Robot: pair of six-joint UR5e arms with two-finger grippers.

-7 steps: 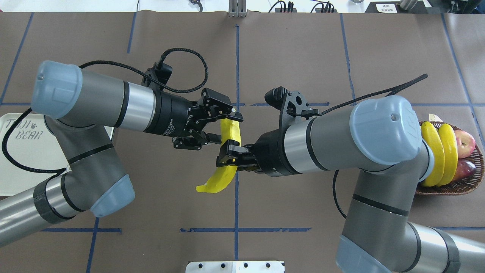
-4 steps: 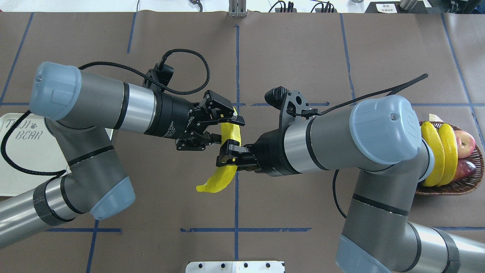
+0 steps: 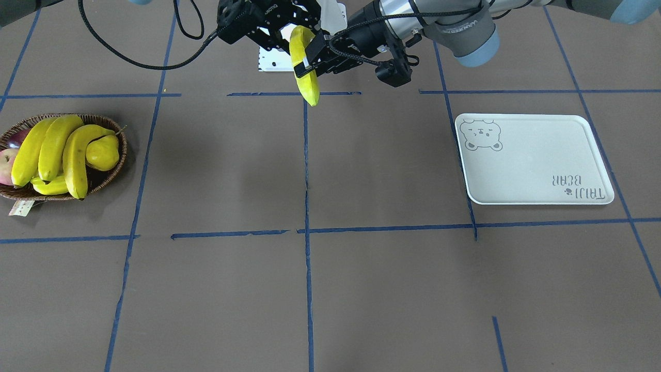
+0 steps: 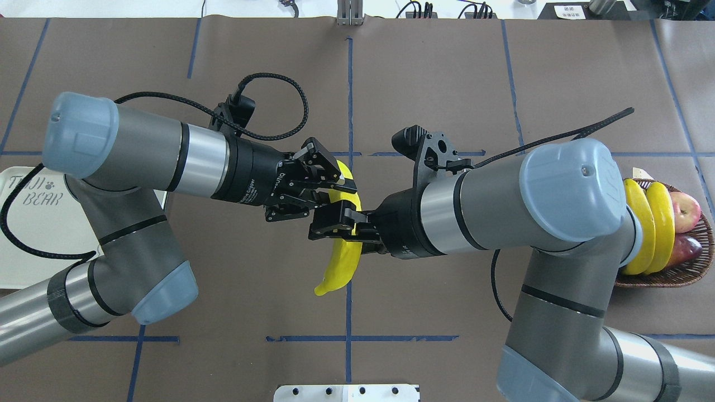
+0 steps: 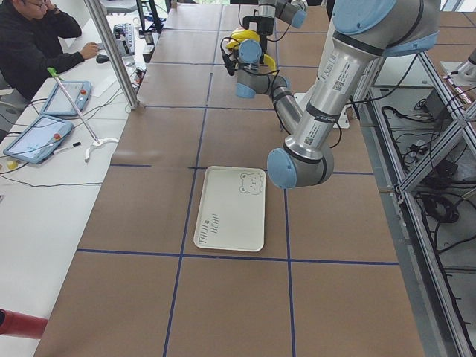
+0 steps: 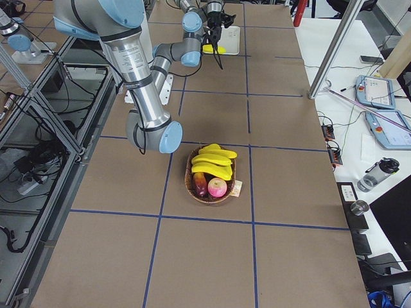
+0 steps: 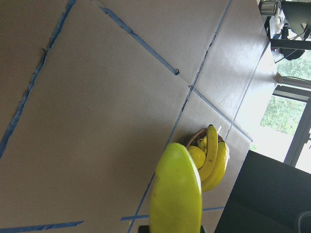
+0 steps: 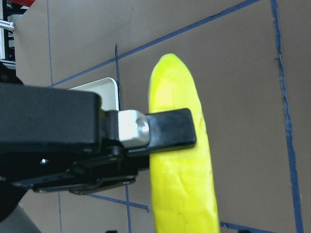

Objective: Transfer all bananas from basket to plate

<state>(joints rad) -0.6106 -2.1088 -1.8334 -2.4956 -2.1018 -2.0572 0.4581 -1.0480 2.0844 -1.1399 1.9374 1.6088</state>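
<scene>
The left gripper (image 4: 329, 187) and the right gripper (image 4: 335, 226) face each other, both reaching inward, slanting down. The left one is clamped on the upper end of the banana (image 4: 342, 262), the right one is opening at its middle. It hangs in the air between the basket (image 4: 665, 279) and the plate (image 3: 537, 165).

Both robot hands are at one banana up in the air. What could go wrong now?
The left gripper holds the banana near its end, so once the right gripper lets go it might swing or slip onto the table. If the arms move while both are still around it, the banana could get squashed.
</scene>
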